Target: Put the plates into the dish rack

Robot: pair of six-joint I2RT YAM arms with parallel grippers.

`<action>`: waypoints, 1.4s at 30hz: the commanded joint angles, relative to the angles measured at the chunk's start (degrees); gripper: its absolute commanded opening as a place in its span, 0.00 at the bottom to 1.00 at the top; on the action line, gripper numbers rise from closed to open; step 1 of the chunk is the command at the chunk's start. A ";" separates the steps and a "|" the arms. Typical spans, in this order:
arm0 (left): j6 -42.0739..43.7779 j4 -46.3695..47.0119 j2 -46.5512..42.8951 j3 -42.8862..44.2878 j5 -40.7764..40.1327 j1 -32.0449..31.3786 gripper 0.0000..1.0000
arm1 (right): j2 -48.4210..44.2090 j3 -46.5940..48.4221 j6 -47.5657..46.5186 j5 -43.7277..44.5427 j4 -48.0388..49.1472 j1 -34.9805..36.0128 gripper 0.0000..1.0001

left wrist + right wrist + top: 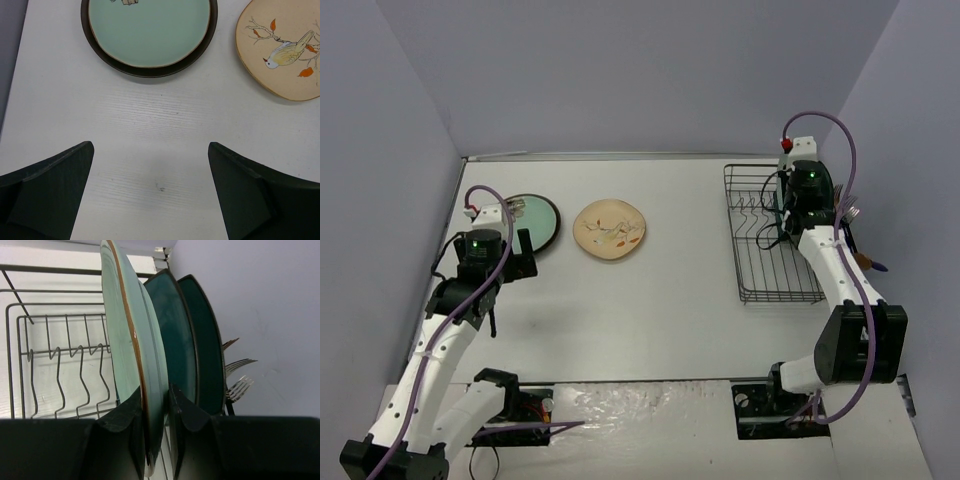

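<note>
My right gripper (156, 390) is shut on the edge of the tan-rimmed mint-green plate (127, 325), holding it upright in the black wire dish rack (778, 298). Two dark teal plates (192, 335) stand upright just behind it. In the top view the right gripper (790, 215) is over the rack's far right part. The dark-rimmed mint-green plate (532, 220) and the cream floral plate (610, 228) lie flat on the table at the left. My left gripper (508, 252) is open and empty just near of the dark-rimmed plate (150, 35); the cream plate (282, 50) is to its right.
Forks (240, 375) stick up from the cutlery holder (855, 215) on the rack's right side. Empty prongs (65, 370) fill the rack's left part. Purple walls close in the table on the left, back and right.
</note>
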 commanded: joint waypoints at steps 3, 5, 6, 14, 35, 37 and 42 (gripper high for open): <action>0.69 1.84 -0.17 1.35 -0.64 0.81 0.97 | 2.56 1.24 1.35 -2.48 14.49 -1.23 0.00; 0.75 1.80 -0.13 1.29 -0.74 0.79 0.97 | 3.64 0.46 2.52 -3.10 15.02 -1.70 0.00; 0.75 1.78 -0.06 1.29 -0.84 0.82 0.97 | 4.15 0.28 3.38 -3.60 14.98 -1.90 0.00; 0.69 1.76 0.47 1.35 -0.67 1.38 0.97 | 6.20 -1.90 9.02 -6.48 14.35 -3.27 0.04; -3.04 1.14 2.57 2.33 0.52 2.45 0.97 | -10.93 0.50 21.83 -19.43 4.93 -1.37 0.95; -6.78 1.22 4.01 2.80 2.21 3.85 0.97 | -12.84 -0.83 25.54 -23.82 6.07 -0.20 0.99; -14.58 2.36 10.83 3.29 7.99 10.20 0.97 | -15.79 -6.98 35.36 -34.06 14.96 7.70 1.00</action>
